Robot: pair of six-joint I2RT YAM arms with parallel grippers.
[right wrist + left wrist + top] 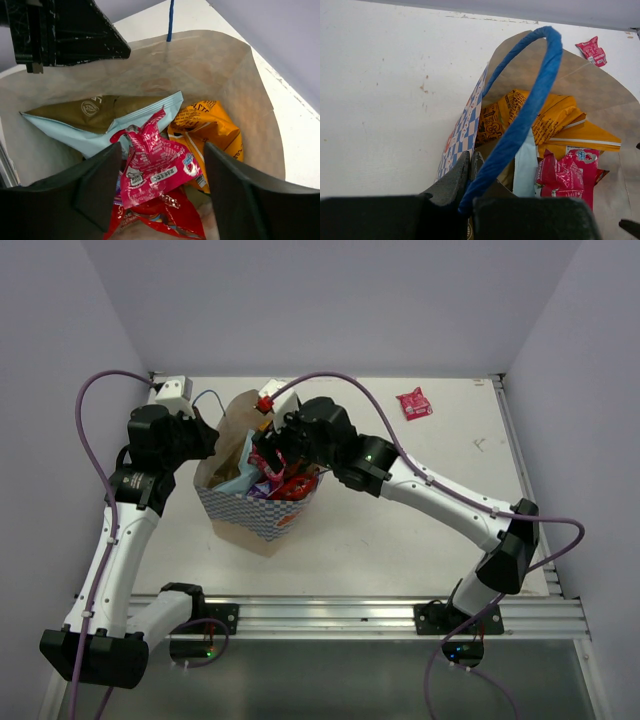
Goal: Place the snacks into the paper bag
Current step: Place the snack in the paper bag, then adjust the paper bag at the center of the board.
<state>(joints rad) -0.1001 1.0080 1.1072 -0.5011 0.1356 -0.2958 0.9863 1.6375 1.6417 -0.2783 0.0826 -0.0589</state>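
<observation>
The right gripper point(160, 200) is held wide open over the mouth of the paper bag point(250, 520), with nothing clamped; a small pink packet point(155, 165) lies loose between its spread fingers, on top of the pile inside the bag. Beneath that packet a red bag point(165, 220) is seen, with a light-blue bag point(105, 132) to one side and an orange bag point(210, 125) to the other. The left gripper point(470, 175) is closed on the near rim of the paper bag, beside the blue cord handle point(530, 105), so the mouth is kept spread. One pink packet point(414, 403) is left on the table point(400, 530), well apart from the paper bag, beyond it and toward the right arm's side. That arm is judged nearer.
</observation>
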